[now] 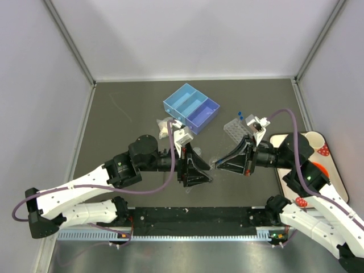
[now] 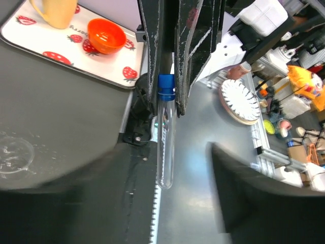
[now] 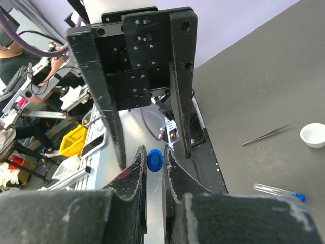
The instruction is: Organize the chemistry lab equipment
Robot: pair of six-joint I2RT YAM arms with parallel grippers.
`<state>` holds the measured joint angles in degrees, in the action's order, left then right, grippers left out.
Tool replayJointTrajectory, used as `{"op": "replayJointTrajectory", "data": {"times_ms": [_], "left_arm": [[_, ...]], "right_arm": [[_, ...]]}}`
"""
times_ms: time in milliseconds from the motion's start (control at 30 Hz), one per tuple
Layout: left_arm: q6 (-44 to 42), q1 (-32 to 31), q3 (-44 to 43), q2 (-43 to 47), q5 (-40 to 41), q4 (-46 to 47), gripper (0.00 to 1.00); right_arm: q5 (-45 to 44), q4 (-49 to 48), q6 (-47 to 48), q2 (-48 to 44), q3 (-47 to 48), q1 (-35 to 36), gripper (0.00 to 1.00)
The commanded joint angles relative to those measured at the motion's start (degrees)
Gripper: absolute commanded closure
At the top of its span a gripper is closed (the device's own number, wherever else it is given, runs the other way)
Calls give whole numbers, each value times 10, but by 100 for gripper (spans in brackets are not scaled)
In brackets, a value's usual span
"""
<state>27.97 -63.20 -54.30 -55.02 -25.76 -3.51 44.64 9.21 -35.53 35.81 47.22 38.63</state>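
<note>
Right hand (image 1: 218,164) is clamped on a tube (image 2: 166,142) at its blue cap, in the air near the desk's (image 1: 114,114) front edge. Left hand (image 1: 207,170) faces it, fingers spread wide either side of the tube without touching. Open desk lies far left; rack (image 1: 236,129) and bin (image 1: 191,107) stand behind.

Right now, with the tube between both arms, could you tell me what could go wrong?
The right jaws pinch the tube only near its cap, so it could slip or swing. The left jaws stand open around it; releasing before they shut would drop it onto the table.
</note>
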Motion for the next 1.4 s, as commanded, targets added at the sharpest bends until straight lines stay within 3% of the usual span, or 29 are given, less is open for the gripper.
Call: {"op": "replayJointTrajectory", "data": {"times_ms": [0, 67, 167, 333, 467, 633, 833, 1033, 1367], "left_arm": [[-6, 3, -12, 4, 18, 0, 15], [-10, 3, -9, 9, 32, -18, 1], [-20, 3, 3, 21, 73, -40, 1], [-34, 2, 9, 40, 200, -150, 1], [-31, 2, 28, 51, 308, -200, 1], [-27, 1, 57, 65, 349, -209, 1], [-21, 1, 85, 69, 357, -194, 1], [-18, -1, 112, 80, 350, -170, 1], [-14, -3, 141, 90, 343, -155, 1]], "right_arm": [[-42, 33, 37, 7, 18, 10, 100], [-63, 57, 54, 11, 30, 10, 100], [-126, 112, 91, 22, 50, 9, 100], [-340, 200, 157, 68, 78, 9, 100], [-493, 214, 171, 115, 95, -6, 100], [-670, 199, 147, 165, 95, -57, 100], [-709, 130, 93, 218, 61, -178, 100], [-745, 54, 77, 277, 39, -201, 100], [-727, -20, 85, 372, 52, -208, 100]]}}
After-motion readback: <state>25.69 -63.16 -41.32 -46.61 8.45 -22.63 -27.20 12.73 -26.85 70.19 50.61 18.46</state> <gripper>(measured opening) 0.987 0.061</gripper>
